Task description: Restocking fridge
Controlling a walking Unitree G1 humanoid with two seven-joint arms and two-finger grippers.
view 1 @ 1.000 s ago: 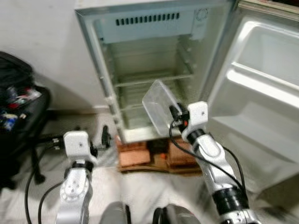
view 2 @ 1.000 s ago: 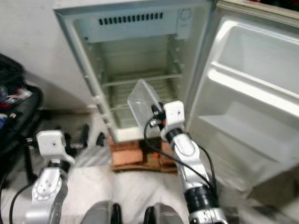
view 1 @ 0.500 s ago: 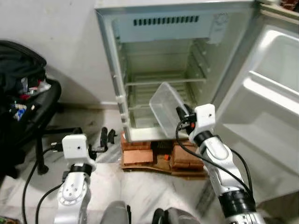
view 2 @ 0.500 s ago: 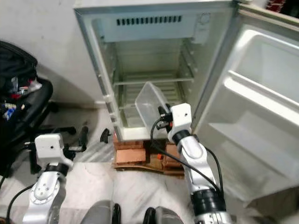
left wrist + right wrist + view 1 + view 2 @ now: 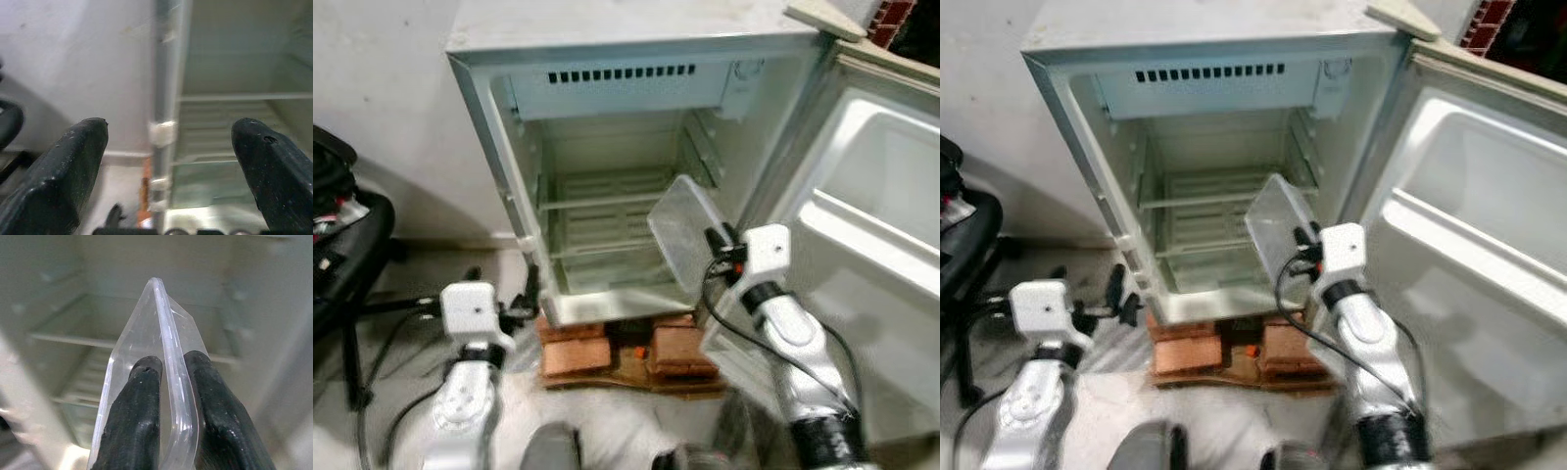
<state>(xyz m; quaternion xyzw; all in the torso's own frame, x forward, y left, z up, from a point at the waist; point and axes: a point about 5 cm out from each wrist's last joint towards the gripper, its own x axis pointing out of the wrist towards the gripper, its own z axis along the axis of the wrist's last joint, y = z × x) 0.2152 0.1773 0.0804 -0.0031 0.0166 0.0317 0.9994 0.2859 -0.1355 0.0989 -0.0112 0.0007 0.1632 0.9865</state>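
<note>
Pale stone floor (image 5: 607,401) runs under you up to a small white fridge (image 5: 607,59) that stands with its door (image 5: 891,245) swung wide to your right, against a light wall (image 5: 382,98).

Nearest you, your left tool (image 5: 524,299) sits low at the fridge's lower left corner, its two black fingers (image 5: 73,166) spread wide apart with nothing between them; through that gap the left wrist view looks at the cabinet's left edge and the shelves beyond. A dark chair (image 5: 342,264) stands at the far left.

Under the fridge you see reddish bricks (image 5: 576,354) on a flat board, carrying its base.

Your right tool (image 5: 713,245) is raised in front of the fridge's open mouth, toward its right side, pinching the rim of a clear rectangular plastic container (image 5: 685,235). The right wrist view shows the two fingertips (image 5: 142,401) closed on either side of that thin rim. The container is tilted, held in the air just ahead of the lower shelf opening, not resting on anything.

Farther in, clear shelves with white front edges (image 5: 607,201) cross the cabinet, and a vented panel (image 5: 622,78) spans the top.
</note>
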